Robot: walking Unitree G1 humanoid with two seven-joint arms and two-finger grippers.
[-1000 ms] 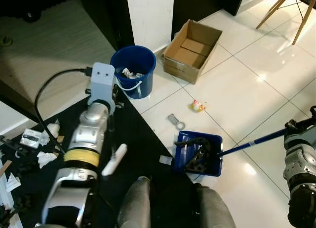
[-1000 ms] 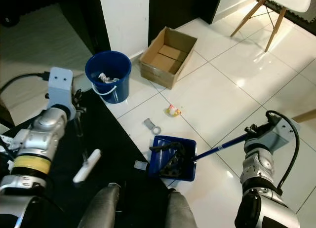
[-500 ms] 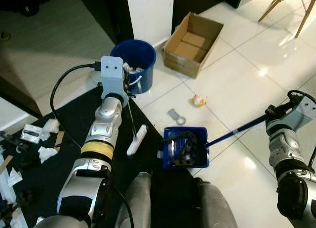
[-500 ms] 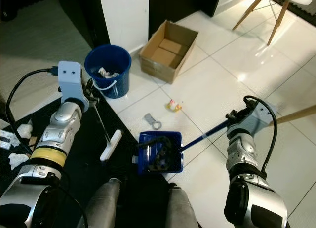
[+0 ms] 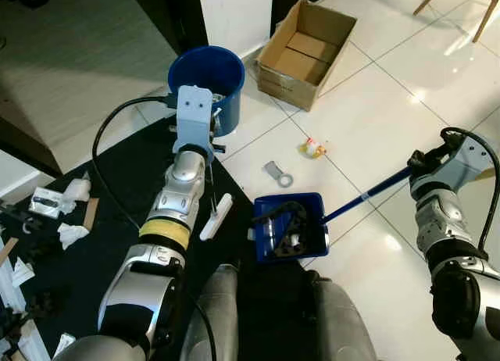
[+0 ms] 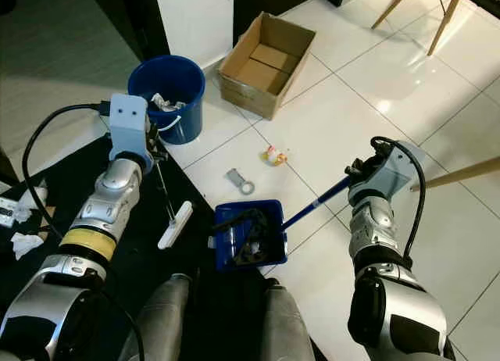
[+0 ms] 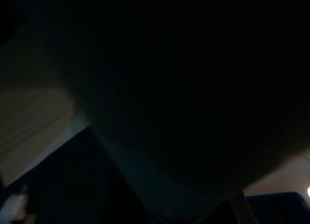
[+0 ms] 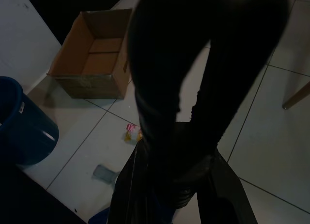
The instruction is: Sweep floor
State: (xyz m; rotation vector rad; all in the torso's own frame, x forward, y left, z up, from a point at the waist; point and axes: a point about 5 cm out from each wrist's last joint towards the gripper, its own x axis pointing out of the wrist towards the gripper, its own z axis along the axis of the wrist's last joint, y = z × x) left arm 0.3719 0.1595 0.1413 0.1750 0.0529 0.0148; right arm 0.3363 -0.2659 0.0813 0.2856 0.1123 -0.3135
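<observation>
Your right gripper [image 6: 355, 170] is clamped on the long blue handle of the blue plastic dustpan [image 5: 291, 227], which sits flat on the white tiled floor [image 5: 375, 126] at the edge of the black mat [image 5: 125, 212], holding dark tangled debris. Your left gripper [image 6: 156, 154] grips the thin rod of a small white brush [image 5: 216, 217], its head resting on the mat just beside the dustpan. A grey ring-ended scrap [image 5: 276, 173] and a small yellow-red wrapper [image 5: 313, 148] lie on the tiles beyond it.

Dark blur, pale floor [image 7: 34, 122] beneath
</observation>
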